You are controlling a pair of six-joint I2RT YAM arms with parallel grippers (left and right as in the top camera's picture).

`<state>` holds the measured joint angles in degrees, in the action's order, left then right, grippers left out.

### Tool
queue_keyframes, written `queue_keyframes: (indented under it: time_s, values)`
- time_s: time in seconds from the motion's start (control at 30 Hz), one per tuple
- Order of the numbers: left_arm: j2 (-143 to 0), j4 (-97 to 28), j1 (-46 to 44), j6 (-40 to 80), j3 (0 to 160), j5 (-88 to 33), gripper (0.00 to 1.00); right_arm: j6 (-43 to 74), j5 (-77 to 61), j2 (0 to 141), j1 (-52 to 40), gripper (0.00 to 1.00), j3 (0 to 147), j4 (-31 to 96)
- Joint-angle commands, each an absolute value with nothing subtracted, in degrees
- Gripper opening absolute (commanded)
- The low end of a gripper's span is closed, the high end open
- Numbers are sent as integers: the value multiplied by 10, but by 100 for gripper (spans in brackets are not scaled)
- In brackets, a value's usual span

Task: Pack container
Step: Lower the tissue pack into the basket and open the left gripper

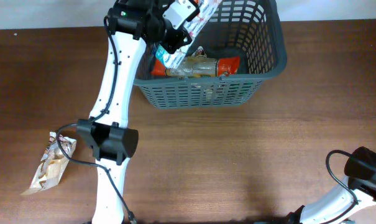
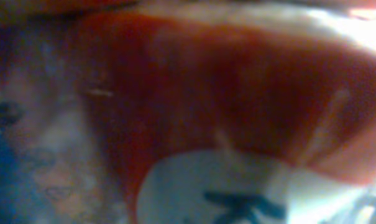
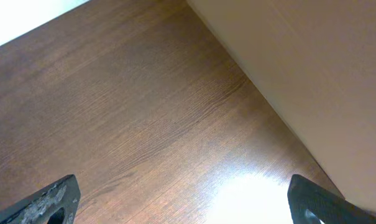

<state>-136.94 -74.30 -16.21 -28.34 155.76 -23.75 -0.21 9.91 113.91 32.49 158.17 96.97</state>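
The dark grey slotted basket (image 1: 200,93) stands at the back middle of the table. Inside it lie a red packet (image 1: 229,65) and a clear packet with tan contents (image 1: 197,67). My left gripper (image 1: 174,41) is above the basket's left end, holding the white and teal packet. Its fingers are hidden. The left wrist view is a blur filled by a red and white packet (image 2: 225,124) pressed close to the camera. My right gripper (image 3: 188,199) is open and empty above bare wood.
A clear snack packet (image 1: 51,163) lies on the table at the front left, beside the left arm's base. The right arm (image 1: 365,168) sits at the front right corner. A pale wall edge (image 3: 312,74) runs beside the right gripper.
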Motion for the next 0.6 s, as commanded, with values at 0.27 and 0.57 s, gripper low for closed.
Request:
queue_keyframes:
  time_s: [0.27,0.57]
  values:
    - [-1407,-759,-160,-294,1555,-246,30,1,96,1141,326,99,1580,973]
    - [-1407,-761,-160,-294,1555,-246,72,1,96,1141,326,99,1580,973]
